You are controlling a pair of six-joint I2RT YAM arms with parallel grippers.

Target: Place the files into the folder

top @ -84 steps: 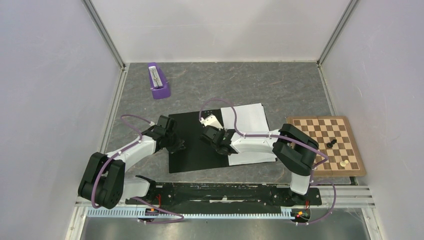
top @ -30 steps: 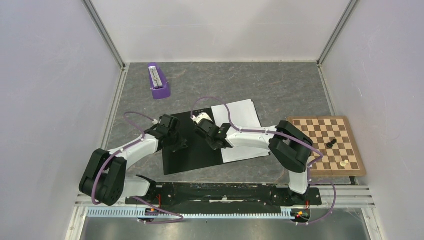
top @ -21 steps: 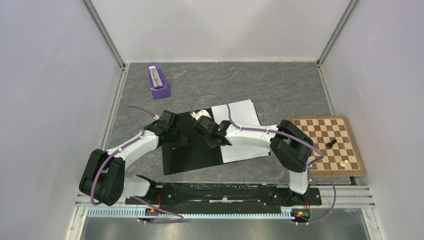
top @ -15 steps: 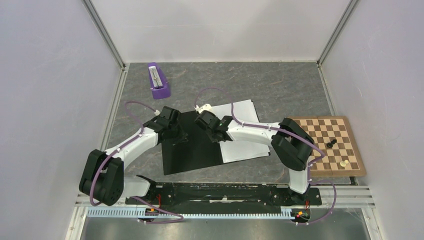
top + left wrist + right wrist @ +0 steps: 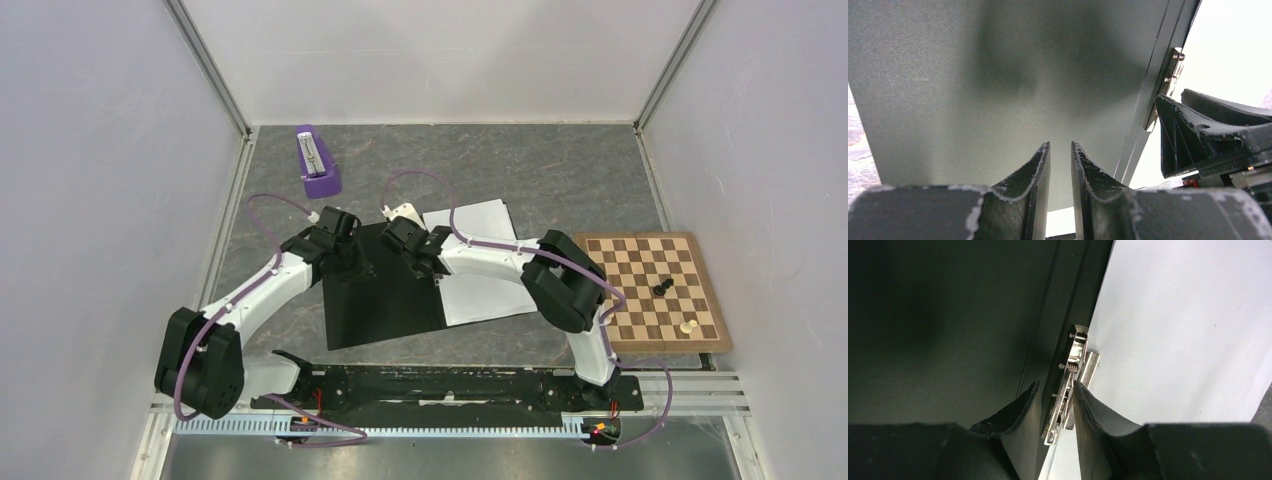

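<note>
The folder lies open on the table, black inside up, with its metal spine clip near the middle of the spine. The white files lie on its right half. My left gripper is above the left cover. In the left wrist view its jaws stand nearly shut, with the cover beyond them. My right gripper is at the spine. Its fingers straddle the clip closely, with the files to the right.
A wooden chessboard with a few pieces lies at the right. A purple stapler-like object stands at the far left. Grey walls close in both sides. The right gripper's finger shows close by in the left wrist view.
The folder and files have slid left and turned slightly. Both grippers have moved toward the folder's far edge, the right one along the spine to the clip.
</note>
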